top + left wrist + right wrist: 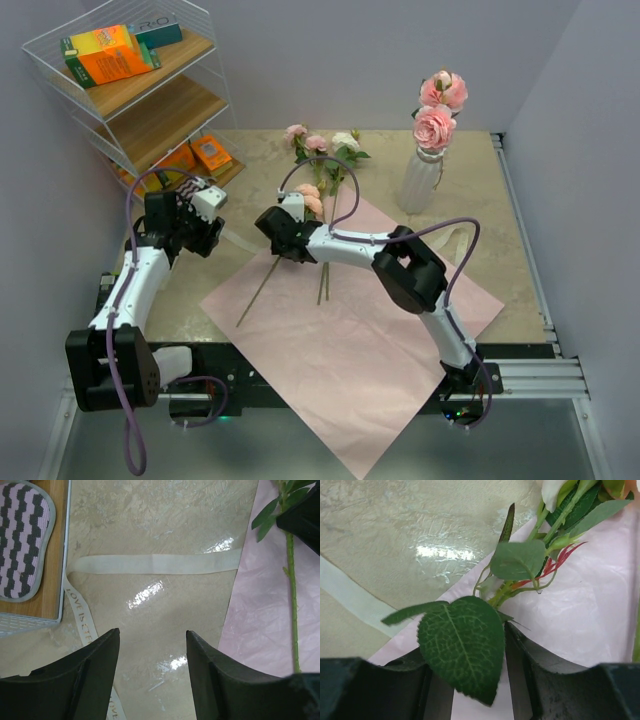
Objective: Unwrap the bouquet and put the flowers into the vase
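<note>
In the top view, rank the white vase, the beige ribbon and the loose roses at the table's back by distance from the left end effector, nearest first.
1. Beige ribbon, just right of the left end effector.
2. Loose roses, back centre.
3. White vase, back right.

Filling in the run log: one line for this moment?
paper: spread flat | vase: two pink roses in | left gripper: open over ribbon | right gripper: part open astride rose stem on paper

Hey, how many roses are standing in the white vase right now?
2. Both pink: one rose on top, the other just below it, above the vase at the table's far right. A smaller bloom behind them could be hidden.
</note>
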